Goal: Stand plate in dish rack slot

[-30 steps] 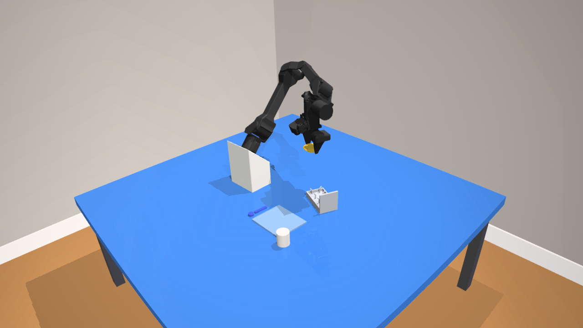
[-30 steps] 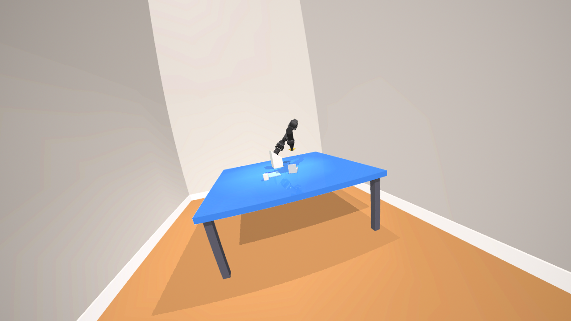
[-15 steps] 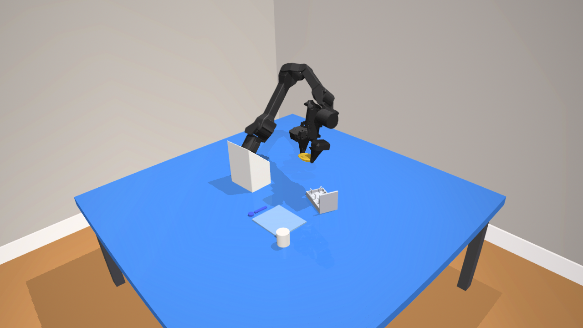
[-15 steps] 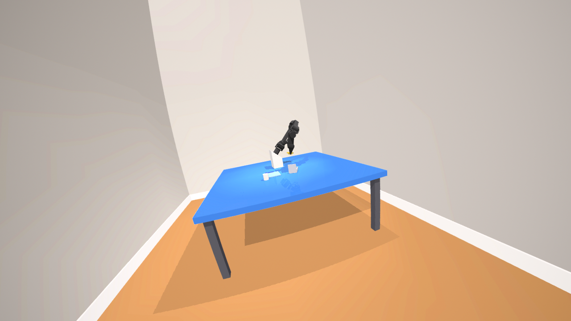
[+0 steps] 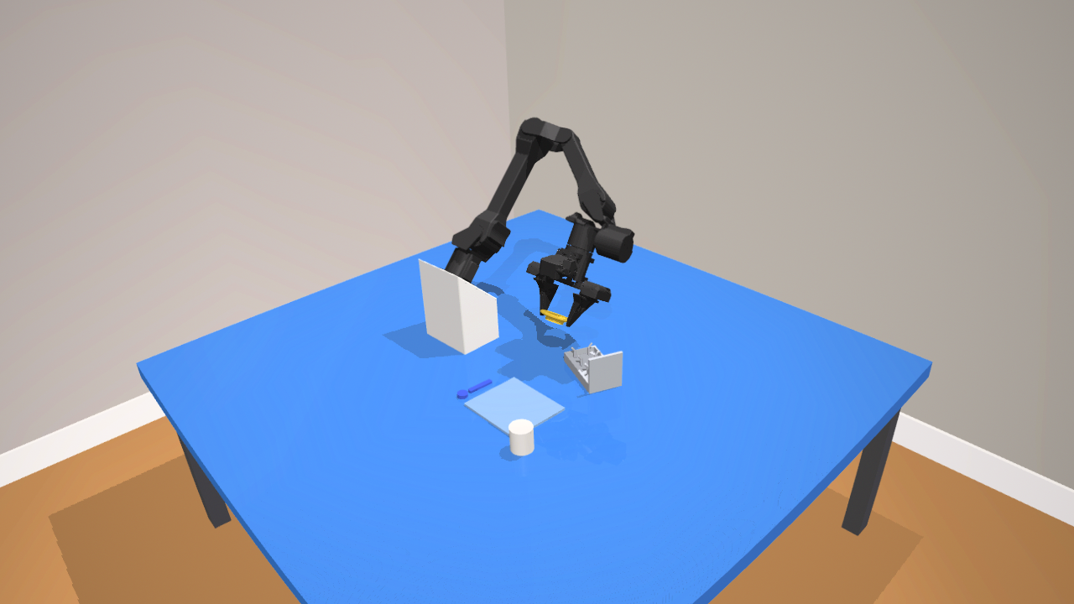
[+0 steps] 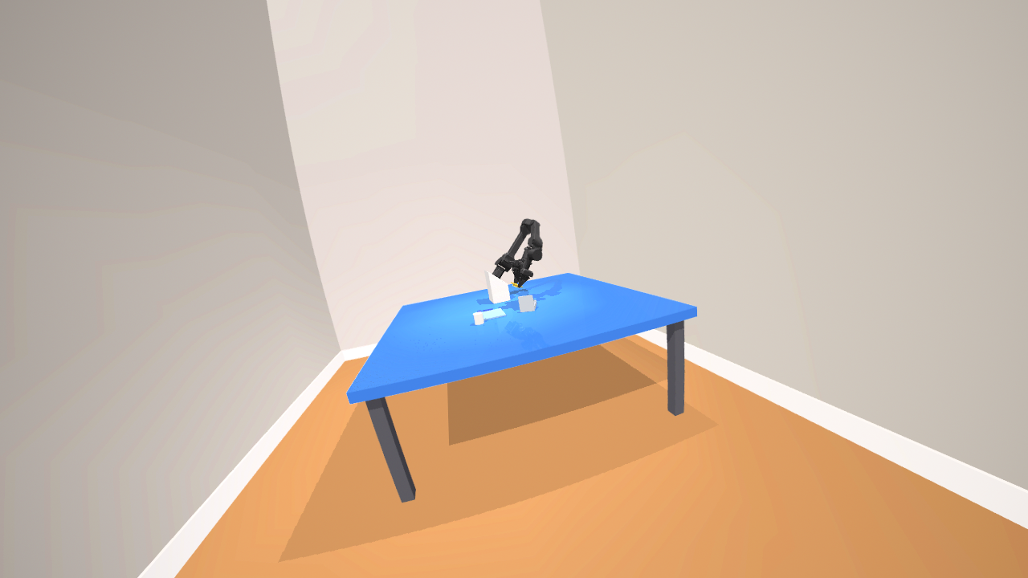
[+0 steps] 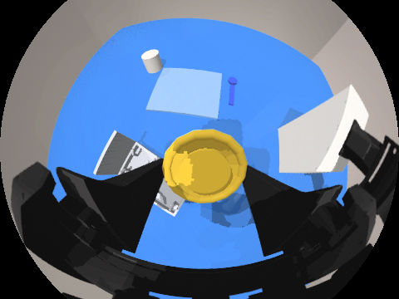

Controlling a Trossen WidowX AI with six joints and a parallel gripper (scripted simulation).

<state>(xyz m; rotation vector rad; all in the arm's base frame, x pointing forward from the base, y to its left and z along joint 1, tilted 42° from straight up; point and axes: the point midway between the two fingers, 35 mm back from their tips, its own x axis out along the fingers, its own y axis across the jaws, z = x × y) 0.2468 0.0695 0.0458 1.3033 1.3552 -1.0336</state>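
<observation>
the arm (image 5: 513, 176) (image 6: 518, 242) (image 7: 361, 146) is black throughout, with chunky, angular joints (one a fat cylinder), slim links and dark, tapering fingers (image 5: 581, 306)

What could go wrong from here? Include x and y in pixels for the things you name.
The gripper (image 5: 555, 320) (image 6: 517, 285) (image 7: 204, 166) pinches the yellow plate (image 5: 554, 316) (image 6: 514, 285) (image 7: 208, 170) by opposite edges, so it might pivot on contact.
The plate is held above the table beside the dish rack (image 5: 605, 372) (image 6: 527, 303) (image 7: 111, 154); a misaligned descent could strike the short rails.
In the wrist view the plate and one finger hide part of the rack, so slot alignment may be hard to judge.
</observation>
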